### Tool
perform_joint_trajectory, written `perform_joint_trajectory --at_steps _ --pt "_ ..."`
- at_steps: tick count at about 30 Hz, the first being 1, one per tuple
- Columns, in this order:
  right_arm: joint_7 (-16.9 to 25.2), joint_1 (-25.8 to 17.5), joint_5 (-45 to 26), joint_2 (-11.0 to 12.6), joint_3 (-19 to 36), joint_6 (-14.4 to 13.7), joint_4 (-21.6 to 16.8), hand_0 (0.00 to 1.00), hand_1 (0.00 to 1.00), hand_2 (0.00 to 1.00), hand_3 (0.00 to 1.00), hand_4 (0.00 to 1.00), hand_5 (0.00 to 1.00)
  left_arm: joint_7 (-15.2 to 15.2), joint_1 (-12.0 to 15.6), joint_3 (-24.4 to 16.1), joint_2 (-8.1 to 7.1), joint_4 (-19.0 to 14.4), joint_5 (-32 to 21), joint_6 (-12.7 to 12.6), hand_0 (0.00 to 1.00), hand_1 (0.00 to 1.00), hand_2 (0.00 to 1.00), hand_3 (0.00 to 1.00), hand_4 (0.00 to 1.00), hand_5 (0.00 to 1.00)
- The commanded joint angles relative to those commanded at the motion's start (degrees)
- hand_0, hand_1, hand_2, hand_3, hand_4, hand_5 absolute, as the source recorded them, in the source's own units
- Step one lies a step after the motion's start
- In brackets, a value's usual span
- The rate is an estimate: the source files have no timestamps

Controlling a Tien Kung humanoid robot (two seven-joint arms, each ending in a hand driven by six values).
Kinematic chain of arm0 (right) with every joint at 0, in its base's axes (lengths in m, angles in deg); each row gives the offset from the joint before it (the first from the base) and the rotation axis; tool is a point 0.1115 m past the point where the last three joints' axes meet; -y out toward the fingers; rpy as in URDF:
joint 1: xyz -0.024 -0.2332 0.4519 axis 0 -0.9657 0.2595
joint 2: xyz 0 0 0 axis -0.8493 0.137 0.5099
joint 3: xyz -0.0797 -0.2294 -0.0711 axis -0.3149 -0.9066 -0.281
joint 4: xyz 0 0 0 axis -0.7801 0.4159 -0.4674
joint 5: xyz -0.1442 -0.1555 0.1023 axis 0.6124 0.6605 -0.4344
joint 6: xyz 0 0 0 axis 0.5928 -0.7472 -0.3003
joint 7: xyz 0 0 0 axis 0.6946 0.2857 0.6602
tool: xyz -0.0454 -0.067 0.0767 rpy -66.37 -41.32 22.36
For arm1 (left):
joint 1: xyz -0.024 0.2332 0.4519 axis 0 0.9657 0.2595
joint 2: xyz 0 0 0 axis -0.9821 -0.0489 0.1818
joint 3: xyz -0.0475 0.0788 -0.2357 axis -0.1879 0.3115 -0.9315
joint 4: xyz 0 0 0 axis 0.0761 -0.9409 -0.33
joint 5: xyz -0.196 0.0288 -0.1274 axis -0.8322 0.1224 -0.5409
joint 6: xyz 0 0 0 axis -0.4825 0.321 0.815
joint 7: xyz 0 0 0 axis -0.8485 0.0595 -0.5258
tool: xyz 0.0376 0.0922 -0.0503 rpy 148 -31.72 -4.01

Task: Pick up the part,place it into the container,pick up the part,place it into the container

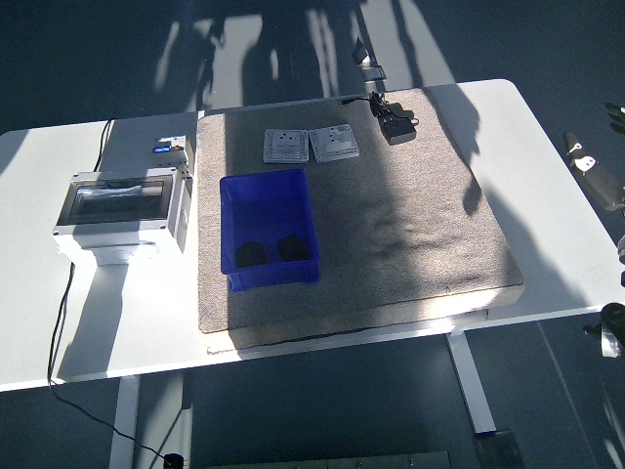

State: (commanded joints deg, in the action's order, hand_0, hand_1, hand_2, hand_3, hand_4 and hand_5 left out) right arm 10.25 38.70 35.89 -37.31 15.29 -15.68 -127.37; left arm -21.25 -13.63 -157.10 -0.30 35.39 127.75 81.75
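- Right hand: only its black thumb and dark fingertips, with white joint pieces, show at the right edge, off the worktop's right side and clear of everything on it; whether its fingers are spread or curled cannot be told, and nothing is seen in its hold.
- Left hand: outside the view.
- Worktop: white, with a grey mat laid over its middle.
- Blue container: an open bin standing on the left part of the mat.
- Two dark parts: lying side by side on the container's floor, at its near end.
- Two white switch plates: flat on the mat beyond the container, just beside each other.
- Black power adapter: at the mat's far right corner, with its cable running along the far edge.
- Grey enclosure box: on the worktop left of the mat, close to the container's left side, with a clear front cover.
- Black cable: trailing from the enclosure box toward the worktop's near edge.
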Motion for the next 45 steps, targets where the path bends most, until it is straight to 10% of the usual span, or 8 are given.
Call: perform_joint_trajectory --at_steps 14,30,45 --pt "-2.4 -2.3 -0.6 -0.8 4.3 4.5 -0.4 0.985 0.888 0.857 0.829 0.868 0.596 -6.3 1.0 -2.4 -0.26 0.0 4.7 5.6 0.684 0.679 0.659 0.449 0.809 0.998" --pt "3.6 -5.7 -15.0 0.5 11.1 3.0 1.4 0.892 0.790 0.787 0.800 0.872 0.591 -9.3 1.3 -2.0 0.08 0.0 6.3 9.7 0.695 0.691 0.684 0.479 0.818 0.998" --pt "13.2 -7.0 -27.3 0.7 13.2 7.7 2.1 0.836 0.713 0.737 0.769 0.906 0.574 -10.2 1.3 -1.9 0.62 0.0 7.5 11.4 0.704 0.699 0.680 0.492 0.813 0.998"
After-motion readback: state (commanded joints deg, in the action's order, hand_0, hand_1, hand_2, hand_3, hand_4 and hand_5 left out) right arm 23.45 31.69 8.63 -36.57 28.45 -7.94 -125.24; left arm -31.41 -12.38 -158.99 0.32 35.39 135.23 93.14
